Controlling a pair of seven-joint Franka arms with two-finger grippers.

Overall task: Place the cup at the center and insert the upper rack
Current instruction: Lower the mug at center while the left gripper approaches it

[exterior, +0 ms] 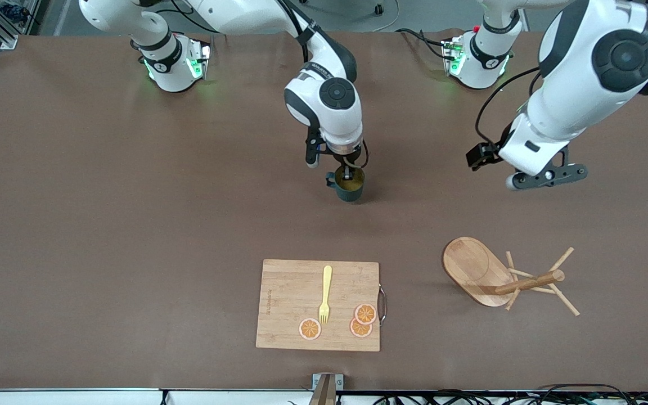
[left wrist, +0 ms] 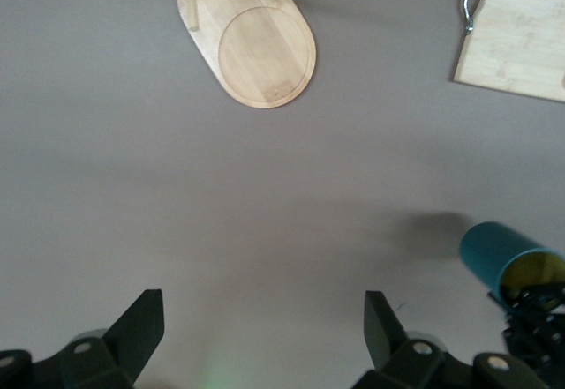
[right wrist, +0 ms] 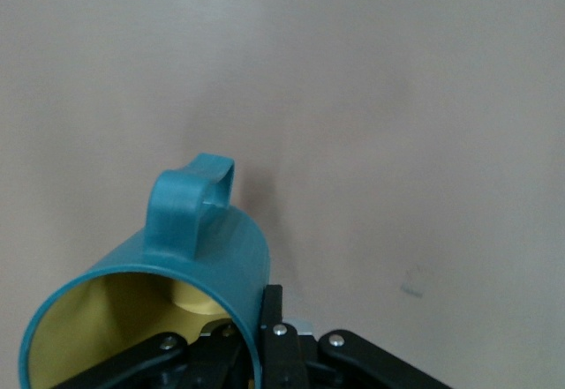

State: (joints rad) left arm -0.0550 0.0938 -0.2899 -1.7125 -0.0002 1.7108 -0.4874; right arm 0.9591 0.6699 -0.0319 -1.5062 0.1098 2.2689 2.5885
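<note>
The cup (exterior: 350, 187), dark teal with a yellow inside, stands upright at the middle of the table with its handle toward the right arm's end. My right gripper (exterior: 351, 169) is shut on the cup's rim, one finger inside and one outside, as the right wrist view shows (right wrist: 258, 318). The upper rack (exterior: 490, 273), a wooden mug tree, stands upright toward the left arm's end, nearer the front camera than the cup. Its oval base shows in the left wrist view (left wrist: 256, 41). My left gripper (left wrist: 263, 327) is open and empty above bare table, over the space between the cup and the rack.
A bamboo cutting board (exterior: 284, 306) lies near the table's front edge, nearer the camera than the cup. It carries a yellow fork (exterior: 324, 295) and three orange slices (exterior: 361, 322). The board's corner shows in the left wrist view (left wrist: 521, 41).
</note>
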